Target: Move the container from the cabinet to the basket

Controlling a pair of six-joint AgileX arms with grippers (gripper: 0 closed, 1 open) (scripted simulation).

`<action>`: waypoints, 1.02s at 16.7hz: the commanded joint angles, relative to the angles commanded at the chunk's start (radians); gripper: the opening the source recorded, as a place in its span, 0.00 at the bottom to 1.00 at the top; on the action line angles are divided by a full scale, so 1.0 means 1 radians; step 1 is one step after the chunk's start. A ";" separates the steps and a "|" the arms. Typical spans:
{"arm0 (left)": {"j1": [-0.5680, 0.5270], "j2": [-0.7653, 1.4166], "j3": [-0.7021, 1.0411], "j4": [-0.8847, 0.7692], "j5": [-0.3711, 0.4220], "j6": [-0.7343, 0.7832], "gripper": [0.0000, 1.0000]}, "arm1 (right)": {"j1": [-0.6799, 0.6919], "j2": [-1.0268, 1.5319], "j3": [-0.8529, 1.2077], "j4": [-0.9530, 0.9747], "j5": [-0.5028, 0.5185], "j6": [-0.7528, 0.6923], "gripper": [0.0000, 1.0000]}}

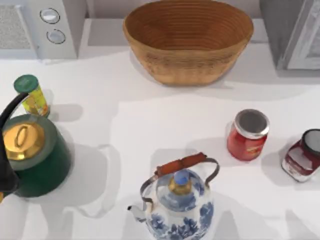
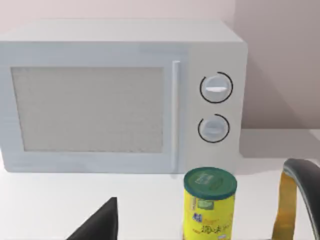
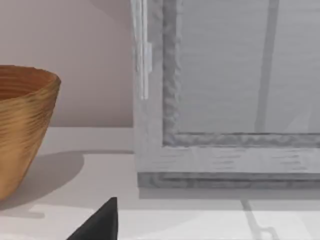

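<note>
The wicker basket (image 1: 187, 37) stands at the back middle of the table, and its side (image 3: 22, 125) appears in the right wrist view. At the back right is the grey cabinet (image 1: 287, 30), whose pale framed door (image 3: 225, 100) faces the right wrist camera. The container is hidden. One dark fingertip (image 2: 102, 222) of my left gripper points toward the back left of the table. One dark fingertip (image 3: 102, 222) of my right gripper sits low in front of the cabinet door.
A white microwave (image 1: 40, 27) stands back left, a yellow can with a green cap (image 1: 31, 95) in front of it. A green kettle (image 1: 30, 155) is front left and a blue-white teapot (image 1: 177, 202) front middle. At the right stand a red jar (image 1: 248, 134) and a dark red jar (image 1: 304, 155).
</note>
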 joint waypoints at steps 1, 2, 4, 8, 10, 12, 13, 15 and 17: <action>0.000 0.000 0.000 0.000 0.000 0.000 1.00 | 0.000 0.000 0.000 0.000 0.000 0.000 1.00; 0.000 0.000 0.000 0.000 0.000 0.000 1.00 | 0.000 0.000 0.000 0.000 0.000 0.000 1.00; 0.000 0.000 0.000 0.000 0.000 0.000 1.00 | 0.006 0.025 0.031 -0.006 0.002 0.001 1.00; 0.000 0.000 0.000 0.000 0.000 0.000 1.00 | 0.030 0.171 0.218 -0.047 0.022 0.003 1.00; 0.000 0.000 0.000 0.000 0.000 0.000 1.00 | 0.046 0.284 0.362 -0.082 0.039 0.005 1.00; 0.000 0.000 0.000 0.000 0.000 0.000 1.00 | 0.063 0.416 0.528 -0.124 0.059 0.006 1.00; 0.000 0.000 0.000 0.000 0.000 0.000 1.00 | 0.072 0.486 0.617 -0.147 0.070 0.007 1.00; 0.000 0.000 0.000 0.000 0.000 0.000 1.00 | 0.091 0.630 0.803 -0.195 0.092 0.008 1.00; 0.000 0.000 0.000 0.000 0.000 0.000 1.00 | 0.109 0.775 0.992 -0.242 0.114 0.010 1.00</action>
